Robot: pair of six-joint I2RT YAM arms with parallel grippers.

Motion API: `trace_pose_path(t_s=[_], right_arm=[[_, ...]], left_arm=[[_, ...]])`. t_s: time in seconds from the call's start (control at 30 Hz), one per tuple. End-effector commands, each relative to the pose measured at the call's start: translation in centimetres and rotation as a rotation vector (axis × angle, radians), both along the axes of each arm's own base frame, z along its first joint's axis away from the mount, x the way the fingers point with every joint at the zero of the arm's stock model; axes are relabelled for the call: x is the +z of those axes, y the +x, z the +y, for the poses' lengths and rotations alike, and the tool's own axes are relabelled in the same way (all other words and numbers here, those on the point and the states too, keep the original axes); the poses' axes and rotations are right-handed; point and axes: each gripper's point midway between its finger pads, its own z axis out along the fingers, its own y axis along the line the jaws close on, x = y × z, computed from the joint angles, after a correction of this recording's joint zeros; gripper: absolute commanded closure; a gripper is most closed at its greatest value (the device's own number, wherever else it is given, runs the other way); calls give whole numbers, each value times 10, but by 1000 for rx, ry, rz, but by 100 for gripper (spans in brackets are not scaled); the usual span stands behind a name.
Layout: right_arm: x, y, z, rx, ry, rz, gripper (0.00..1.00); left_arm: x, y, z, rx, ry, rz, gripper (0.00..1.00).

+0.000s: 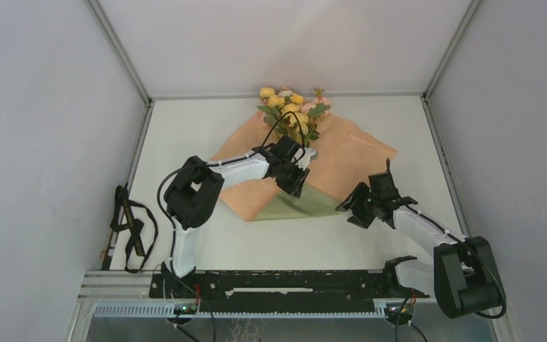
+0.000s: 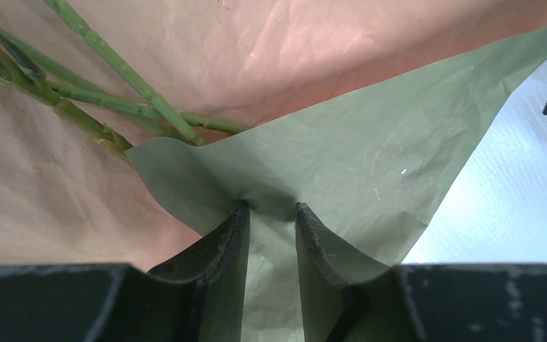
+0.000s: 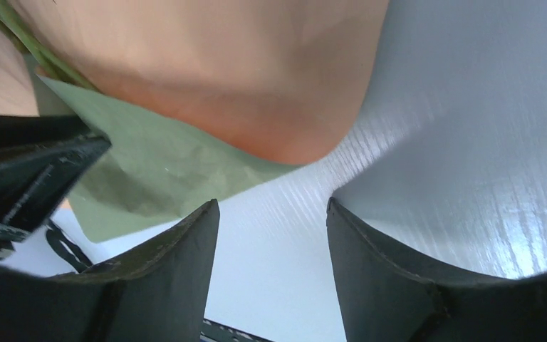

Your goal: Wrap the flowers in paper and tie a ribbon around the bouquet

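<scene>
Here: left claw (image 2: pixel 271 206) narrow, tips on paper (image 2: pixel 370 142); right claw (image 3: pixel 271 204) wide, empty; ribbon (image 1: pixel 122 203) aside.

We find the large rectangular sheet of olive-and-peach paper (image 1: pixel 356 153) lying on the white counter (image 1: pixel 206 121), in the middle toward the back. On it lies the small bunch of pink, yellow and cream flowers (image 1: pixel 292 107), blooms at its far corner and stems pointing toward the arm bases. The sheet's near corner is folded back over the stem ends, and the left gripper (image 2: pixel 271 208) sits on that fold. The right gripper (image 3: pixel 271 206) hangs over bare counter just right of the fold, apart from the paper. The long flat black ribbon (image 1: pixel 147 226) lies at the counter's left edge, well apart.
</scene>
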Motion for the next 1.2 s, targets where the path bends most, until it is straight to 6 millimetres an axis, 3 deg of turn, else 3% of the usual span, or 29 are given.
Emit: trace_pose_path(t_s=[0.0,0.13,0.27,0.5,0.57,0.67,0.83,0.9,0.97,1.03,1.17], right_arm=[[-16,14,-13,-126,-43,1,35],[-13,29,-20,-183,-70,-39,41],[-13,31,-17,-178,-41,-35,52],[-5,41,-21,-164,-60,-90,92],[5,45,-20,-129,-94,-130,99],[26,54,-11,-36,-168,-207,100],[83,73,10,101,-346,-380,100],[89,70,26,153,-323,-409,93],[78,60,29,133,-279,-360,73],[60,48,27,76,-238,-294,44],[35,32,32,-7,-121,-256,25]], left_arm=[[12,-11,-1,-3,-36,25,65],[10,-9,1,1,-22,10,65],[6,-7,4,4,-4,0,65],[1,-4,7,7,14,-12,65],[-1,-2,9,11,21,-11,65],[-10,-2,10,23,29,12,65],[-15,-15,2,36,-39,138,65],[-18,-18,-2,38,-54,170,65],[-19,-18,-2,40,-54,174,65],[-21,-18,0,40,-46,167,65],[-20,-18,1,39,-43,156,65]])
